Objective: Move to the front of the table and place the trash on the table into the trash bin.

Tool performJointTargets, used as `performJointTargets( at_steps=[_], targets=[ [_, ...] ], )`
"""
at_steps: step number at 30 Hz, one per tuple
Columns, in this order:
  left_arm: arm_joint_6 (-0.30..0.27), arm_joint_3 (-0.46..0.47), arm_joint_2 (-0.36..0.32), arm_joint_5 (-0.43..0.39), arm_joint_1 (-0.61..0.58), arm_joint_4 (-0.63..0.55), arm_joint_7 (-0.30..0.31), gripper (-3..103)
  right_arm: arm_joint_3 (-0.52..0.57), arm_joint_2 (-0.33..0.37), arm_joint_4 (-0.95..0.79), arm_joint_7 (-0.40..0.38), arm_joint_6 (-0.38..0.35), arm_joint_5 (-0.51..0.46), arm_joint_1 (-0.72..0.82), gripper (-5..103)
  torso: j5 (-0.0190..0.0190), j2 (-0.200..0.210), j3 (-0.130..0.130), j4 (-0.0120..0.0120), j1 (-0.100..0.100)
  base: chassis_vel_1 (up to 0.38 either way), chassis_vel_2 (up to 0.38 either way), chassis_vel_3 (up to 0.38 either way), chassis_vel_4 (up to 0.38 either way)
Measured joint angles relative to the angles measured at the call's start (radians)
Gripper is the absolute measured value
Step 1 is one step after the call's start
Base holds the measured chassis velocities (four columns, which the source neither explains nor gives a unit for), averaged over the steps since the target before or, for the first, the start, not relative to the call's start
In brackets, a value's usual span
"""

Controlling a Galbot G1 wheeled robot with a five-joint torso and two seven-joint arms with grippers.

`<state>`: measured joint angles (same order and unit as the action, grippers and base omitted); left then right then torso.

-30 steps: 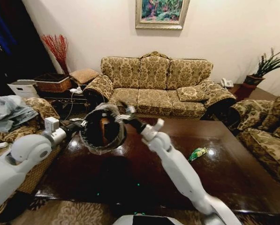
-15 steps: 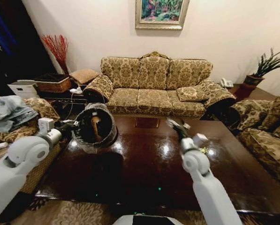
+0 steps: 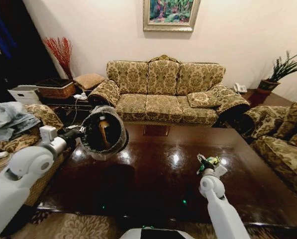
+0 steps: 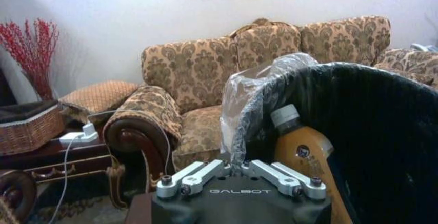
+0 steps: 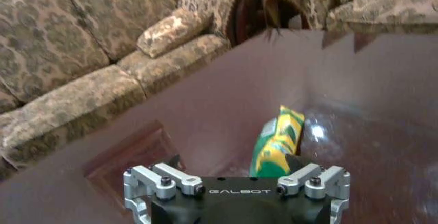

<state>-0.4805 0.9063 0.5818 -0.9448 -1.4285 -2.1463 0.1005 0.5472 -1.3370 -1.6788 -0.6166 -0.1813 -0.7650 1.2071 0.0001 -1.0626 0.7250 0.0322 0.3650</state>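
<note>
Closing on the green wrapper is the step in hand, so bring your right pincer down squarely over it. In the right wrist view the wrapper lies flat on the glossy counter, just ahead of the pincer, with one dark finger near its edge. The pincer looks spread wide and empty. A thin, crinkly packet on polished wood will likely slide, so I'd straddle its narrow width and press low before you squeeze, or it may skate away.

Your left pincer is clamped on the rim of the trash bin, holding it tilted above the counter's left side, mouth turned toward you. Inside it, the left wrist view shows a tan bottle with a pale cap leaning against the wall; the clear liner bunches over the rim. Whether anything else lies deeper in I cannot tell. Keep the bin's mouth steady there.
</note>
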Motion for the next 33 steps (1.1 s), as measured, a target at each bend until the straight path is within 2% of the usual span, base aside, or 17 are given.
performJointTargets(
  at_steps=[6,8,10,11,13,15,16,18,21,22,24,25,28,29,31,32,33],
  targets=[
    [0.007,0.0,0.008,0.01,-0.003,0.007,0.0,2,-0.005,-0.005,0.06,0.009,0.012,-0.001,-0.006,100,-0.0002,0.0,0.0,0.0,0.0,0.0,0.0,0.0,0.0],
    [0.01,-0.001,0.011,0.012,-0.003,0.008,0.0,2,-0.012,0.003,0.089,0.028,0.012,-0.046,-0.013,101,-0.0001,0.0,0.0,-0.0001,0.0,0.0,0.0,0.0,0.0],
    [0.029,-0.006,0.012,0.012,-0.002,0.009,0.001,2,-0.016,0.008,0.112,0.055,0.012,-0.069,-0.018,94,0.0,0.0,0.0,-0.0001,0.0,0.0,0.0,0.0,0.0],
    [0.029,-0.006,0.012,0.012,-0.002,0.009,0.001,2,-0.016,0.008,0.112,0.055,0.012,-0.069,-0.018,94,0.0,0.0,0.0,-0.0001,0.0,0.0,0.0,0.0,0.0],
    [0.044,-0.009,0.015,0.013,-0.002,0.011,0.003,2,-0.02,0.01,0.127,0.073,0.011,-0.077,-0.02,83,0.0,0.0,0.0,-0.0004,0.0,0.0,0.0,0.0,0.0],
    [0.046,-0.009,0.015,0.013,-0.002,0.012,0.003,2,-0.02,0.009,0.128,0.074,0.009,-0.081,-0.021,83,0.0,0.0,0.0,-0.0003,0.0,0.0,0.0,0.0,0.0],
    [0.047,-0.009,0.017,0.013,-0.002,0.014,0.004,2,-0.021,0.008,0.128,0.074,0.008,-0.085,-0.023,73,-0.0002,0.0,0.0,-0.0002,0.0,0.0,0.0,0.0,0.0],
    [0.048,-0.01,0.017,0.014,-0.003,0.016,0.004,2,-0.022,0.007,0.127,0.074,0.007,-0.087,-0.025,73,-0.0001,0.0,0.0,-0.0001,0.0,0.0,0.0,0.0,0.0],
    [0.05,-0.01,0.019,0.014,-0.003,0.017,0.003,2,-0.023,0.006,0.128,0.07,0.006,-0.09,-0.033,56,-0.0001,0.0,0.0,-0.0001,0.0,0.0,0.0,0.0,0.0],
    [0.05,-0.01,0.019,0.014,-0.003,0.017,0.003,2,-0.023,0.006,0.128,0.07,0.006,-0.09,-0.033,56,-0.0001,0.0,0.0,-0.0001,0.0,0.0,0.0,0.0,0.0],
    [0.051,-0.011,0.02,0.014,-0.001,0.018,0.003,2,-0.024,0.004,0.129,0.069,0.008,-0.092,-0.034,45,0.0,0.0,0.0,-0.0002,0.0,0.0,0.0,0.0,0.0],
    [0.051,-0.011,0.02,0.014,-0.001,0.018,0.003,2,-0.024,0.004,0.129,0.069,0.008,-0.092,-0.034,45,0.0,0.0,0.0,-0.0002,0.0,0.0,0.0,0.0,0.0],
    [0.051,-0.012,0.02,0.015,-0.001,0.02,0.004,2,-0.026,0.002,0.129,0.069,0.012,-0.097,-0.027,29,-0.0001,0.0,0.0,-0.0002,0.0,0.0,0.0,0.0,0.0],
    [0.051,-0.012,0.02,0.015,-0.001,0.02,0.004,2,-0.026,0.002,0.129,0.069,0.012,-0.097,-0.027,29,-0.0001,0.0,0.0,-0.0002,0.0,0.0,0.0,0.0,0.0],
    [0.053,-0.012,0.021,0.017,-0.003,0.02,0.004,2,-0.025,0.0,0.126,0.069,0.013,-0.098,-0.023,19,-0.0001,0.0,0.0,-0.0002,0.0,0.0,0.0,0.0,0.0],
    [0.053,-0.012,0.021,0.017,-0.003,0.02,0.004,2,-0.025,0.0,0.126,0.069,0.013,-0.098,-0.023,19,-0.0001,0.0,0.0,-0.0002,0.0,0.0,0.0,0.0,0.0],
    [0.053,-0.012,0.022,0.018,-0.004,0.02,0.004,2,-0.025,0.0,0.122,0.069,0.013,-0.1,-0.022,13,-0.0001,0.0,0.0,-0.0002,0.0,0.0,0.0,0.0,0.0]
  ],
)
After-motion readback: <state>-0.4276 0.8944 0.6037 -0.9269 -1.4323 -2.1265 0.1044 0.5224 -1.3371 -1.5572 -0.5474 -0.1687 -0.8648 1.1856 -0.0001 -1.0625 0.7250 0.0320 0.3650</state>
